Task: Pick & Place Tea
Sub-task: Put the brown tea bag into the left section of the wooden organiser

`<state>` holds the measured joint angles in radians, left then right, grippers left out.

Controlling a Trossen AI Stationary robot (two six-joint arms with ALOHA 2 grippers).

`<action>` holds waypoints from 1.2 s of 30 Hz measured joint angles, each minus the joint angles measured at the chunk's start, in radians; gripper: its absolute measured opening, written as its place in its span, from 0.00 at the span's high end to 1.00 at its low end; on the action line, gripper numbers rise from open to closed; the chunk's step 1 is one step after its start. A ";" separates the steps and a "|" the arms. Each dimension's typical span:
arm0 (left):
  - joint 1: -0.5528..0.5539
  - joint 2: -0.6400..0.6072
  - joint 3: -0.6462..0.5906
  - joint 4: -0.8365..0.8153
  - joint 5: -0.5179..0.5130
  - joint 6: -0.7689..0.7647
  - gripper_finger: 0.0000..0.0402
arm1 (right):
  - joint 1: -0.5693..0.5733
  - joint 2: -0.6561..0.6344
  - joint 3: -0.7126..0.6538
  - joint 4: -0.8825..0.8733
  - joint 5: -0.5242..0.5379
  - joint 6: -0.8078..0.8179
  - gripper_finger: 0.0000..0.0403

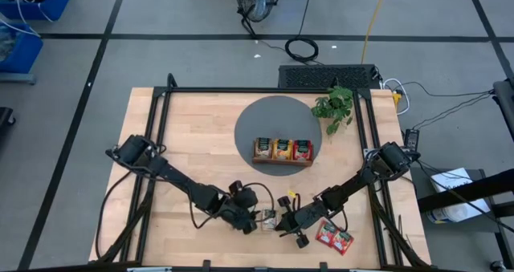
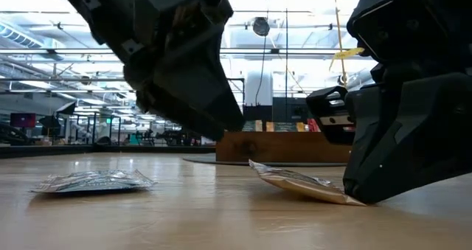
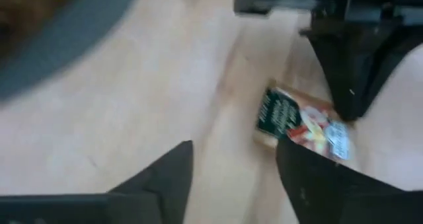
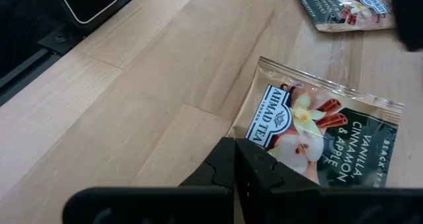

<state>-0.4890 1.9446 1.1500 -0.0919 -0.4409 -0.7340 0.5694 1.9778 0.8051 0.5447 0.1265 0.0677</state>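
A tea sachet (image 4: 317, 145) printed with vanilla, cinnamon and apple lies on the wooden table near its front edge (image 1: 269, 218). My right gripper (image 4: 236, 141) is shut, with its tips on the sachet's edge. In the low view the sachet (image 2: 299, 180) slants, its far end raised off the wood. My left gripper (image 3: 234, 143) stands open just left of the sachet (image 3: 297, 121), and nothing is between its fingers. A second sachet (image 4: 347, 9) lies flat a little beyond. My right gripper presses its shut fingertips (image 2: 358, 195) down on the sachet's near edge (image 4: 254, 141), slanting down from the table's right. That edge is on the wood and the opposite end (image 2: 258, 165) tilts up. Whether any foil is pinched between the tips, I cannot tell.
A brown wooden tray (image 1: 283, 163) holding sachets stands on a round grey mat (image 1: 265, 115) at the table's middle back, with a green plant (image 1: 333, 107) to its right. Two red sachets (image 1: 333, 237) lie near the front right. A silvery sachet (image 2: 92, 181) lies flat at the left.
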 joint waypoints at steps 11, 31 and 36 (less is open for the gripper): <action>0.055 0.027 0.001 0.022 0.147 -0.088 0.30 | -0.001 0.001 0.000 -0.011 -0.050 -0.001 1.00; 0.068 0.108 0.001 0.168 0.310 -0.062 0.32 | -0.008 0.002 -0.029 0.018 -0.047 0.009 1.00; 0.046 0.109 0.001 0.169 0.307 -0.080 0.32 | -0.013 0.002 -0.031 0.019 -0.046 0.009 1.00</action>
<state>-0.4434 2.0533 1.1511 0.0770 -0.1340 -0.8143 0.5568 1.9800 0.7742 0.5642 0.0809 0.0768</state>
